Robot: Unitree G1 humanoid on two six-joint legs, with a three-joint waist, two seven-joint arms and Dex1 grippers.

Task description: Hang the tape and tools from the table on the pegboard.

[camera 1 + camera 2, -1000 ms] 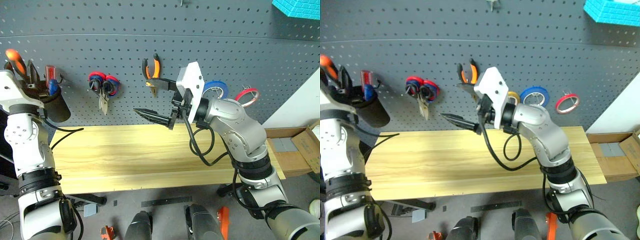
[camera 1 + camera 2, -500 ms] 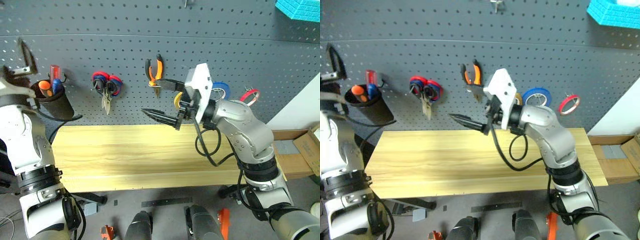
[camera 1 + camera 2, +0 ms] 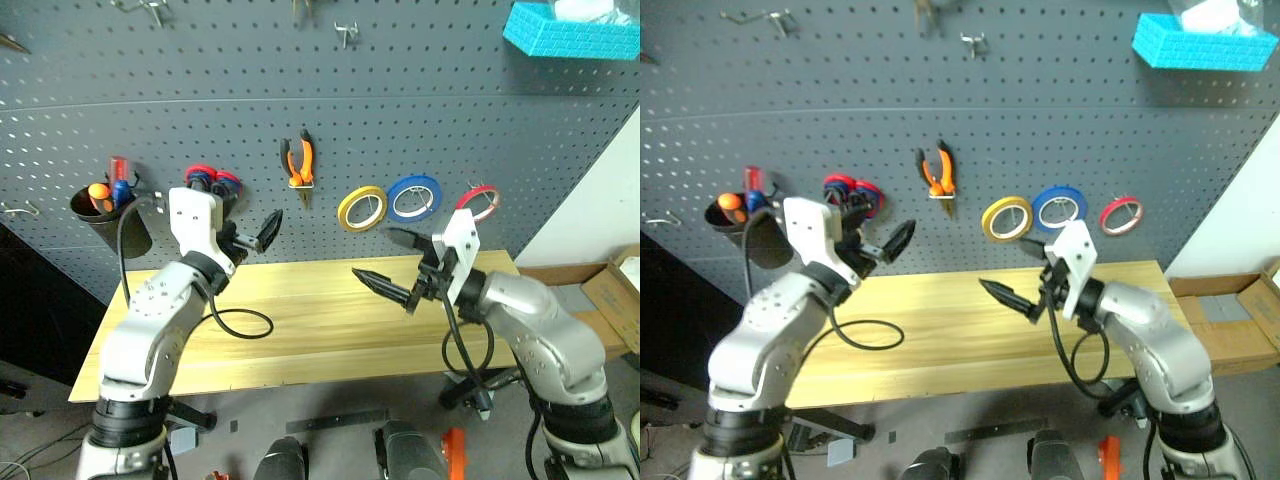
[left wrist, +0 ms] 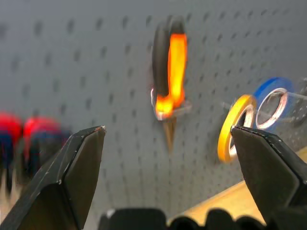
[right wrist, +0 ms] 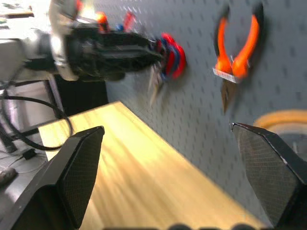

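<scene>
The red tape (image 3: pixel 478 200) hangs on a hook of the dark grey pegboard (image 3: pixel 450 110). The orange-and-black pliers (image 3: pixel 300 165) hang at the middle, blurred in the left wrist view (image 4: pixel 169 76). An orange-handled screwdriver (image 3: pixel 97 192) stands in the black cup (image 3: pixel 110 220) at the left. The wooden table (image 3: pixel 300 330) bears no tools. My left gripper (image 3: pixel 248 215) is open and empty, level over the table's left part and pointing at the board below the pliers. Over the right part, my right gripper (image 3: pixel 372 252) stands open and empty, pointing left.
A yellow roll (image 3: pixel 362 207) and a blue roll (image 3: pixel 415 195) hang left of the red tape. Red-and-blue scissors (image 3: pixel 210 182) hang just behind my left gripper. A red-handled screwdriver (image 3: pixel 118 170) shares the cup. A black cable (image 3: pixel 240 322) loops from each arm over the table. A cardboard box (image 3: pixel 610 290) sits right.
My left gripper let go of the orange-handled screwdriver in the cup, then swung down and right over the table. The right gripper sank and drew right. The camera view shifted.
</scene>
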